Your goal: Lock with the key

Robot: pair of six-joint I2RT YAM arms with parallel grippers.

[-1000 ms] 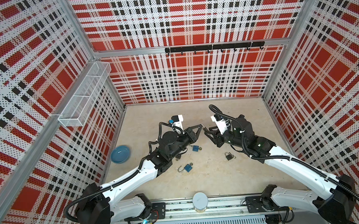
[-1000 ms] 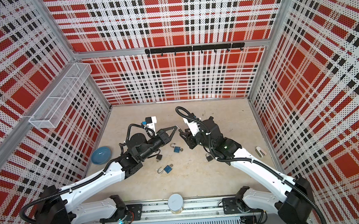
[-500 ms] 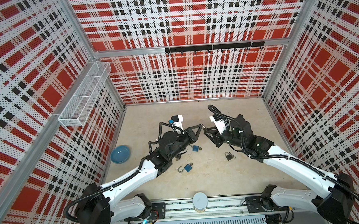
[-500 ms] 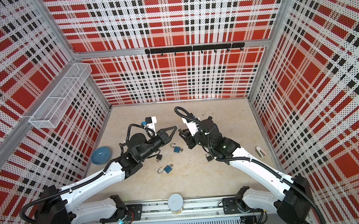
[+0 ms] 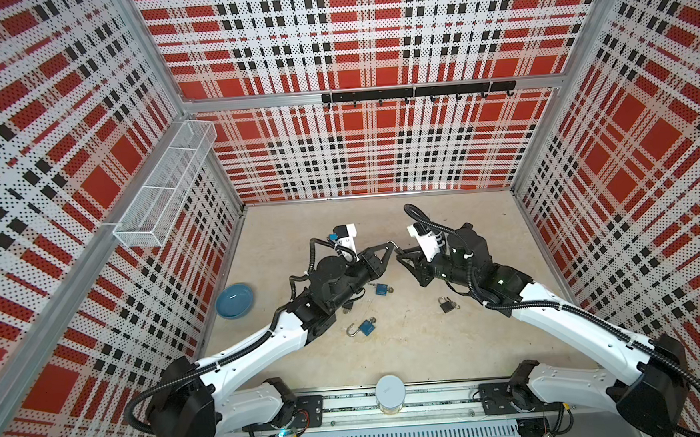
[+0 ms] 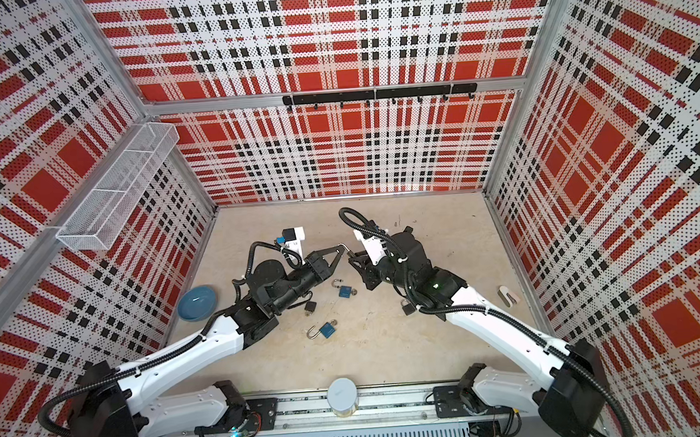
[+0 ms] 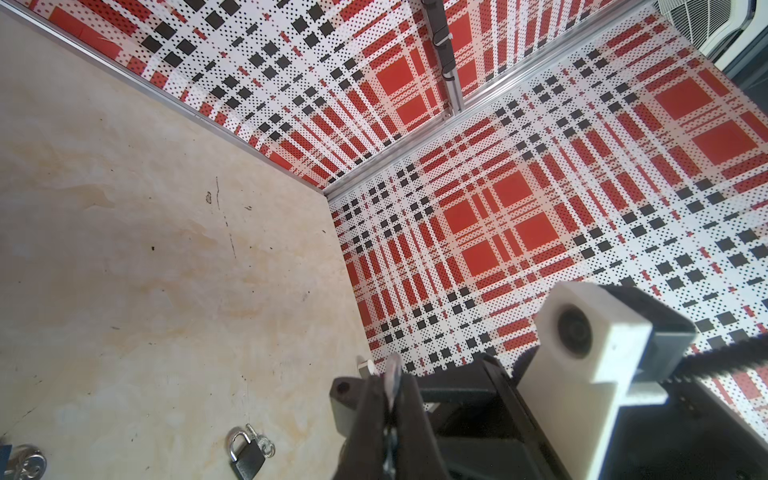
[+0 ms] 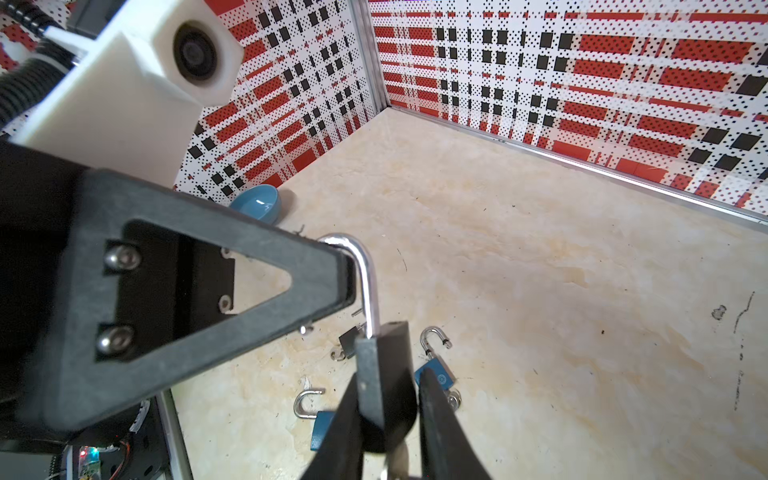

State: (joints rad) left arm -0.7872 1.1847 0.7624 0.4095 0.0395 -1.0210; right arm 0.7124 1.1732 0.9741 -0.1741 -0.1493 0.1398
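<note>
In both top views the left tool [image 5: 390, 246] and right tool [image 5: 401, 254] meet tip to tip in the air over the middle of the desk [image 5: 431, 347]. What they share is too small to make out.

In the left wrist view, the left tool [image 7: 388, 386] is pressed together on a bright sliver, the shackle [image 7: 392, 368].

In the right wrist view, the right tool [image 8: 386, 374] has its fingers [image 8: 444, 428] flanking the black padlock [image 8: 386, 399], apparently pinching its body. The open shackle [image 8: 368, 282] rises to the left tool's tip. I judge the lock small, dense, rigid and slick. It is best held by its flat sides, since the shackle can swivel.
</note>
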